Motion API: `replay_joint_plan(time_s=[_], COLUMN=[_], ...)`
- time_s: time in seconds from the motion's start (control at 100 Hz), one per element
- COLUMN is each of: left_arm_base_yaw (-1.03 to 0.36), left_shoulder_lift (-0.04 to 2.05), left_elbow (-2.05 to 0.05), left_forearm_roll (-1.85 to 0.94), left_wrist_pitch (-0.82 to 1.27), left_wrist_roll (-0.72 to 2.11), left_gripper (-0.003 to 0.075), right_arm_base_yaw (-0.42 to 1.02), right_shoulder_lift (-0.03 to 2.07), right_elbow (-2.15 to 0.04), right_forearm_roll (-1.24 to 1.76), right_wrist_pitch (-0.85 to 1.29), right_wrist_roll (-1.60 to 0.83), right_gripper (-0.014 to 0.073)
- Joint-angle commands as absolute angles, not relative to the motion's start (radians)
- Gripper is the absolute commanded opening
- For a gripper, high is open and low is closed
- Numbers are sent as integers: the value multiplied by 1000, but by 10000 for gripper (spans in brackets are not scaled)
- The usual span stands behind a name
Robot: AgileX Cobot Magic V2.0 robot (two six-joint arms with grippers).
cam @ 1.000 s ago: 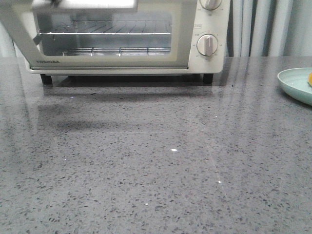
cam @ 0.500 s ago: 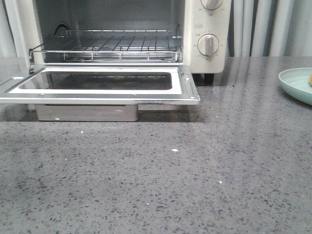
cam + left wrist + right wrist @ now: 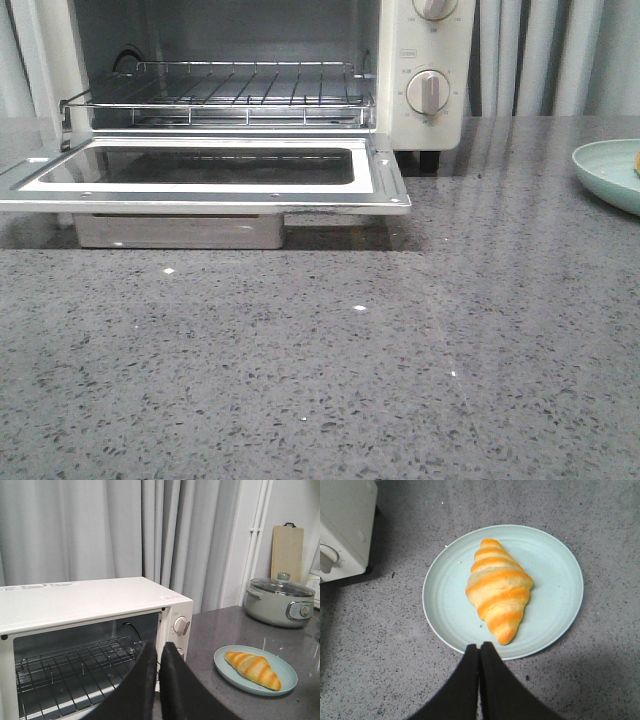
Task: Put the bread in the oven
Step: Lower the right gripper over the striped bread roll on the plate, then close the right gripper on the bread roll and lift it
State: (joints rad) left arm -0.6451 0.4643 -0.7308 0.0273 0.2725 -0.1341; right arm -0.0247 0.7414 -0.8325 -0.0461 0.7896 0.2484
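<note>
The oven (image 3: 250, 100) sits at the far left of the grey speckled desk (image 3: 330, 370) with its glass door (image 3: 205, 172) folded down flat toward the near side, the wire rack (image 3: 215, 98) bare inside and two round knobs (image 3: 428, 91) on its right panel; the bread (image 3: 498, 590), a striped golden roll, lies on a pale green plate (image 3: 445, 600) at the right of the desk, well apart from the oven; the left end effector (image 3: 159, 670) has its black fingers pressed together, holding nothing, in front of the oven's opening; the right end effector (image 3: 479, 672) hangs above the near rim of the plate, its fingers likewise together and not touching the bread; a lidded cooker (image 3: 280, 601) and a wooden board (image 3: 287, 552) stand beyond the plate near the wall.
</note>
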Motion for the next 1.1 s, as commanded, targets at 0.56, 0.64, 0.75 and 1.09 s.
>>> replay_joint_plan(time_s=[0.56, 0.64, 0.75, 1.09], left_arm_base_yaw=[-650, -650, -650, -650], left_shoulder_lift=[441, 441, 441, 441], left_elbow=[-758, -758, -758, -758], left_forearm_roll=[54, 54, 54, 54], left_wrist_pitch=[285, 285, 285, 287], left_wrist_roll=[-142, -142, -142, -142], left_gripper=[-22, -22, -22, -22], right_arm_base_yaw=[-27, -27, -30, -30], right_shoulder_lift=[1277, 1323, 1377, 1488], right_elbow=[-1258, -1258, -1258, -1260], right_forearm_roll=[-109, -138, -156, -208], right_wrist_pitch=[976, 976, 960, 873], right_wrist_roll=[175, 175, 175, 175], right_gripper=[411, 411, 411, 411])
